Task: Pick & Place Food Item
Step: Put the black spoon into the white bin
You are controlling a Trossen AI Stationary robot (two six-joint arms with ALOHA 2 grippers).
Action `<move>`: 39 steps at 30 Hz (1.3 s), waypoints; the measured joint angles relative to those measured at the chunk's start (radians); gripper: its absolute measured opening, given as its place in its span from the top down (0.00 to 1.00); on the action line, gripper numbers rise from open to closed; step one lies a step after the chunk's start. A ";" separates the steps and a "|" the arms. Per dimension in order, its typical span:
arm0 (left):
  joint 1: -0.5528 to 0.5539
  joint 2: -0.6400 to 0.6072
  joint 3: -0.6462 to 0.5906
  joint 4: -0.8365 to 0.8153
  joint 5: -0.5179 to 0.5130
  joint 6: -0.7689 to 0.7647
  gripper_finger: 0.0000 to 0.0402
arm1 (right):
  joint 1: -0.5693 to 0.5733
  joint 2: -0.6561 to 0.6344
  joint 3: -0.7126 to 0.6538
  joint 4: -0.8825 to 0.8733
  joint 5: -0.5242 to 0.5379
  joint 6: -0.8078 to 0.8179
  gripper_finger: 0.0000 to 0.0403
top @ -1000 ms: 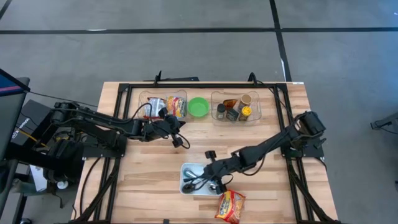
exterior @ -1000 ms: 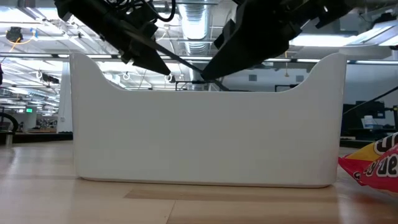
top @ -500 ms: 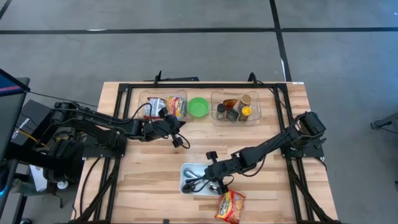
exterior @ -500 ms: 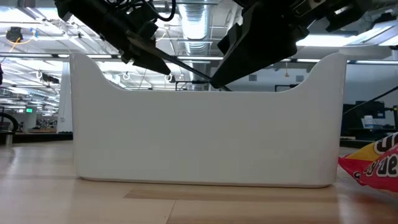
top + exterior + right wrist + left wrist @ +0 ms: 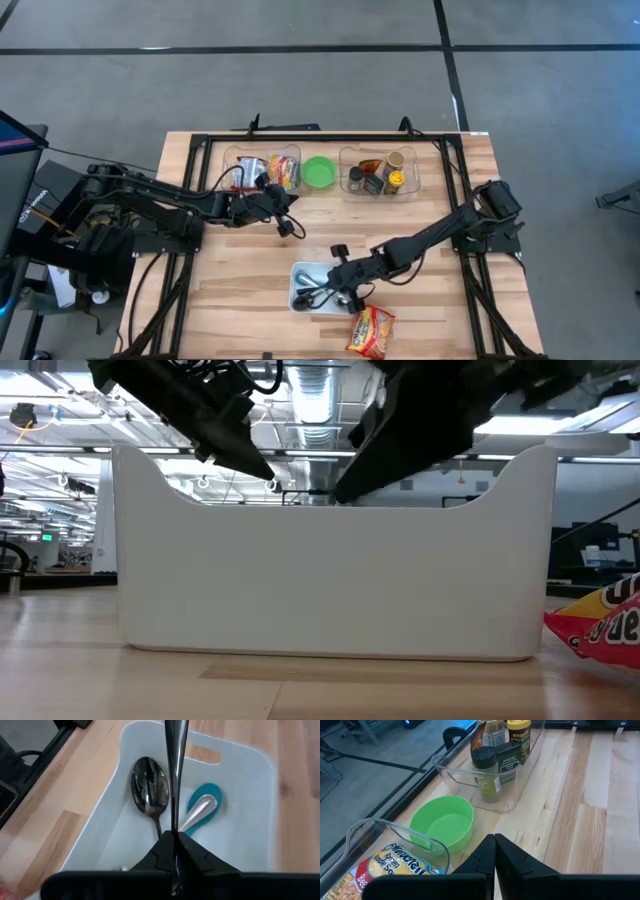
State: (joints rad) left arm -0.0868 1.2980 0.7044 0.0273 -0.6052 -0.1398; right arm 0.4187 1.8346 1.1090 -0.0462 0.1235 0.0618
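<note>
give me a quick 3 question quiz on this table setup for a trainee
1. True or false: the green bowl sits between the two clear bins.
2. What is the right gripper shut on? A) a spice jar B) a metal utensil C) a noodle packet
3. Fill in: the left gripper is ____ and holds nothing.

Key: 1 true. 2 B; it is held over the white tray, where a spoon lies. 3 shut.

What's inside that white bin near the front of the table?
The white plastic bin holds a shiny metal spoon and a teal-backed utensil. The right gripper hides the rest.
</note>
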 joint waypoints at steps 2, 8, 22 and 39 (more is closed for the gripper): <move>0.000 0.000 0.000 0.001 0.000 0.000 0.99 | 0.000 0.023 -0.001 0.001 -0.004 0.007 0.99; 0.000 0.000 0.000 0.022 0.000 0.000 0.99 | -0.010 0.057 0.012 -0.002 -0.027 0.009 0.99; 0.000 0.000 0.000 0.026 0.000 0.002 0.99 | -0.010 0.055 0.034 -0.030 -0.048 0.017 0.99; 0.000 0.000 0.000 0.026 0.000 0.003 0.99 | -0.008 0.055 0.034 -0.030 -0.050 0.018 0.92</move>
State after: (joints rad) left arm -0.0864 1.2980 0.7044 0.0532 -0.6052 -0.1371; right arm 0.4106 1.8896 1.1435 -0.0761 0.0735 0.0796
